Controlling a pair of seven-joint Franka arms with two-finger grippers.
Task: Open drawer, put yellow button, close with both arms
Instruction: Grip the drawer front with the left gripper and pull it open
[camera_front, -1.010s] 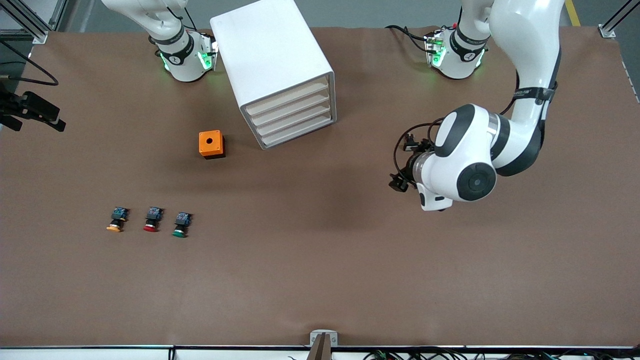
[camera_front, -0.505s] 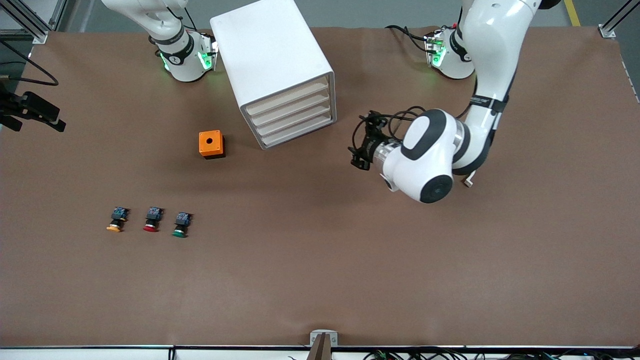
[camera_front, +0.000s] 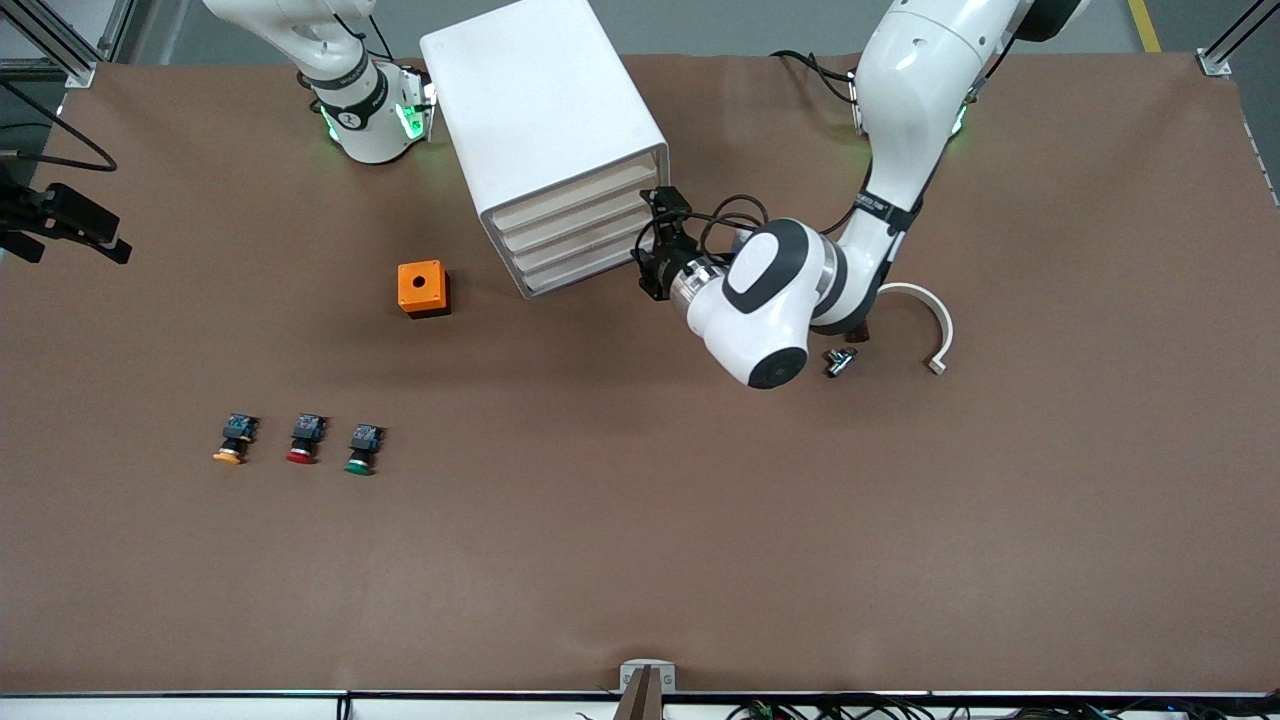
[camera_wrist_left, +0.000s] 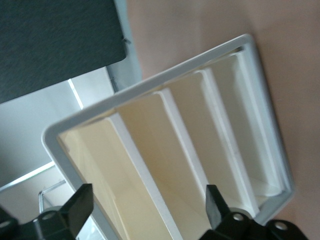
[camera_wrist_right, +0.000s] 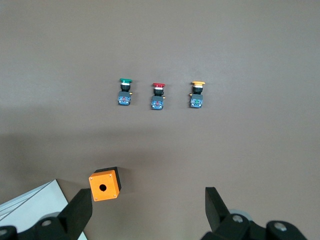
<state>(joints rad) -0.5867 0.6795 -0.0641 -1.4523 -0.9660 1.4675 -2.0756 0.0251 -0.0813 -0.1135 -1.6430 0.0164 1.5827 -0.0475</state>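
Note:
The white cabinet (camera_front: 545, 120) stands near the robots' bases with its four drawers all shut; the drawer (camera_front: 572, 192) is the uppermost. My left gripper (camera_front: 652, 245) hovers close in front of the drawer fronts at the corner toward the left arm's end, open with nothing between its fingers. In the left wrist view the left gripper (camera_wrist_left: 148, 195) spans the upper drawer fronts, the drawer (camera_wrist_left: 95, 160) among them. The yellow button (camera_front: 232, 440) lies on the table toward the right arm's end. My right gripper (camera_wrist_right: 147, 197) hangs open and high over the table, looking down at the yellow button (camera_wrist_right: 197, 95).
A red button (camera_front: 304, 440) and a green button (camera_front: 362, 450) lie in a row beside the yellow one. An orange cube with a hole (camera_front: 422, 288) sits beside the cabinet. A curved white piece (camera_front: 925, 320) and a small dark part (camera_front: 840, 362) lie under the left arm.
The left arm has swung across toward the cabinet, bringing its gripper up to the drawer fronts and uncovering the curved white piece. The right arm has not moved.

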